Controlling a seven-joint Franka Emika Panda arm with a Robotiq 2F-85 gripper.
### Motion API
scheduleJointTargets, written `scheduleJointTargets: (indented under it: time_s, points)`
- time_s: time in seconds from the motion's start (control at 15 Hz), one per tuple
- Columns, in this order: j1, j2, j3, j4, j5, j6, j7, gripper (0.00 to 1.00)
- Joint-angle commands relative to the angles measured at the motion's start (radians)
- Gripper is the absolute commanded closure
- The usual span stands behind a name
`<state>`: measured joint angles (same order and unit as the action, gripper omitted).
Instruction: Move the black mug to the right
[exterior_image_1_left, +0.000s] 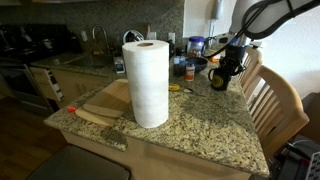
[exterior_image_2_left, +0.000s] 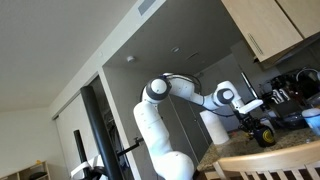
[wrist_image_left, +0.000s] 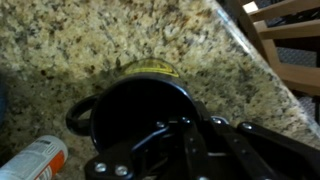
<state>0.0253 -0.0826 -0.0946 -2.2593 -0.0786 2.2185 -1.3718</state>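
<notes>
Hanging over the black mug (wrist_image_left: 138, 108), pincer (wrist_image_left: 185, 128) opening hidden; white-orange tube (wrist_image_left: 33, 161) lies nearby.

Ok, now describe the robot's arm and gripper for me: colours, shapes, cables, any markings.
The arm is glossy white, built of thick rounded segments with dark caps at the joints. A black cable loops along its upper part. The gripper is black, with linkage bars and small silver screw heads near its base. No markings can be read at this size.
</notes>
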Motion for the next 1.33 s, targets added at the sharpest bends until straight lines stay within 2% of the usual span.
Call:
scheduleJointTargets:
  time_s: [0.0,0.27,0.4,0.53,0.67,1.27]
  points:
    - [-0.025,0.003,0.018,0.041,-0.08,-0.166,0.024,0.59]
    - [-0.028,-0.039,0.014,0.006,-0.123,-0.191,0.013,0.31]
    - [-0.033,-0.068,0.009,-0.026,-0.145,-0.172,0.015,0.17]
    - [-0.04,-0.112,0.005,-0.075,-0.185,-0.101,0.053,0.03]
    - [-0.042,-0.186,0.014,-0.115,-0.251,-0.03,0.102,0.0]
    - [0.046,-0.459,0.207,-0.075,-0.523,-0.052,0.455,0.0]
